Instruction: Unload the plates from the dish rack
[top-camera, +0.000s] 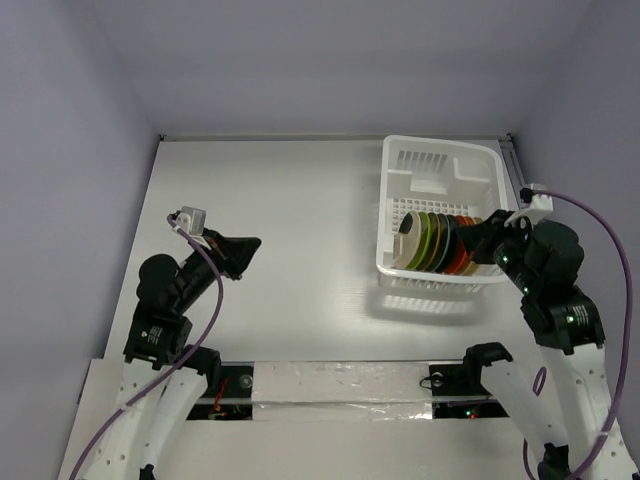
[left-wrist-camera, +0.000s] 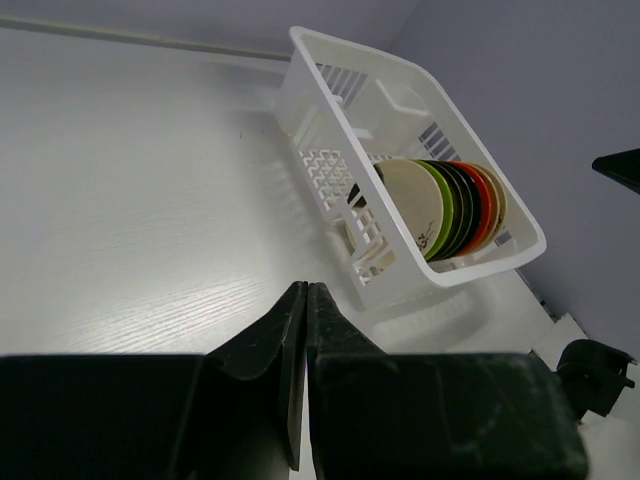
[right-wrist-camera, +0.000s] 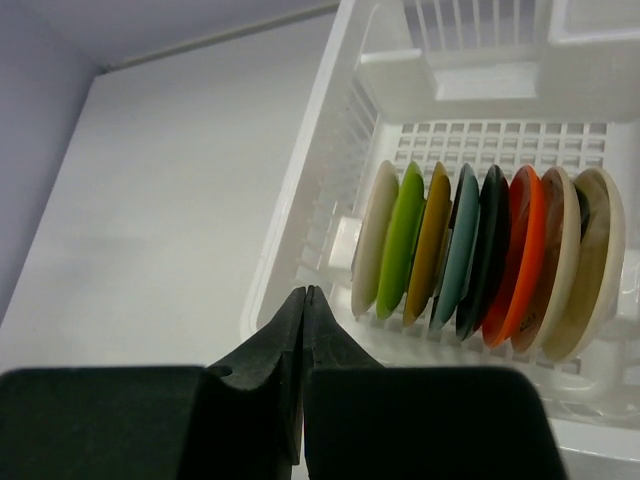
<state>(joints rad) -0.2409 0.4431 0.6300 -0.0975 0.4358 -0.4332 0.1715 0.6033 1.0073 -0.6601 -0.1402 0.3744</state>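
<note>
Shut tight is how both pincers are seen: the left pincer (top-camera: 250, 243) is held above bare table at about 9 o'clock, well apart from the rack, and its fingers are shown pressed together in its own wrist view (left-wrist-camera: 306, 290). The right pincer (top-camera: 473, 245) is likewise closed on nothing, with its fingers meeting in a thin seam in the right wrist view (right-wrist-camera: 305, 292). From above it is placed at the 3 o'clock end of the plate row, beside the rack's right rim. Whether anything is touched by it cannot be told.

A white table (top-camera: 280, 200) is enclosed by pale walls. At about 2 o'clock on it, the white slotted dish rack (top-camera: 384, 205) is set, with its long axis running toward 12 o'clock.

The plates (top-camera: 435, 240) are stood on edge in the near half of the rack, packed face to face in a row running from 9 to 3 o'clock. Eight are counted in the right wrist view. From 9 o'clock they are a cream plate (right-wrist-camera: 375, 250), a lime green plate (right-wrist-camera: 400, 245), a mustard plate (right-wrist-camera: 430, 245), a teal plate (right-wrist-camera: 460, 250), a black plate (right-wrist-camera: 487, 250), an orange-red plate (right-wrist-camera: 520, 255), a beige plate (right-wrist-camera: 555, 260) and an off-white plate (right-wrist-camera: 597, 260).

A silver tape strip (top-camera: 345, 385) is laid along the 6 o'clock edge between the arm bases.
</note>
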